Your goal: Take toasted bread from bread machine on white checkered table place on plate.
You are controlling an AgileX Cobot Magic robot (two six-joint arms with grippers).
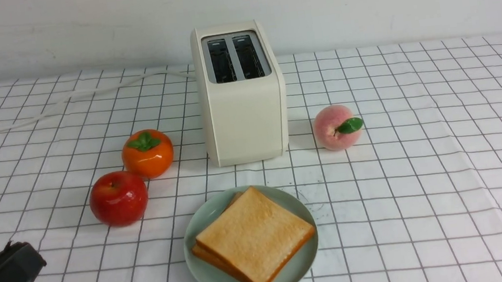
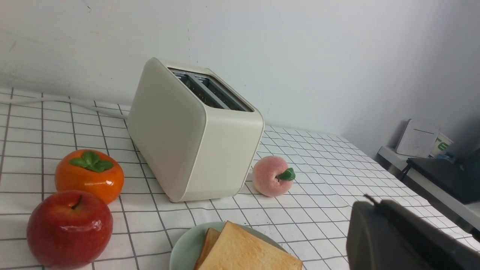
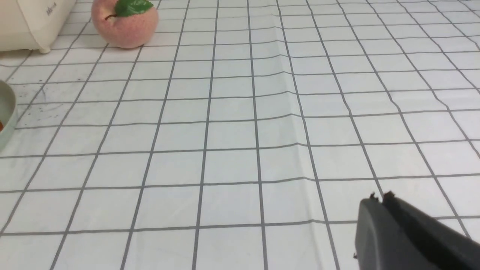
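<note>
Two slices: the toasted bread [image 1: 254, 235] lies stacked on the plate [image 1: 202, 215], the upper slice turned a little so the lower one's corner shows beside it.
Plate: pale green, on the white checkered table [image 1: 425, 178] just in front of the bread machine [image 1: 242, 109].
Bread machine: upright, both slots dark and bare of bread; its white power cord [image 1: 62, 105] trails off to its left, the plug lying loose on the cloth.
Fruit: persimmon [image 1: 147, 153] and red apple [image 1: 118, 198] left of the bread machine, the two touching; peach [image 1: 337, 127] close on its right.
Surface: white cloth with a thin dark grid, faintly creased.
Room: plain white wall behind the bread machine; a side bench with a white box [image 2: 417, 138] to its far right.
Left gripper [image 2: 369, 200]: clenched on nothing, well left of the plate.
Right gripper [image 3: 378, 197]: pressed together, holding nothing, over bare cloth well right of the bread machine.
</note>
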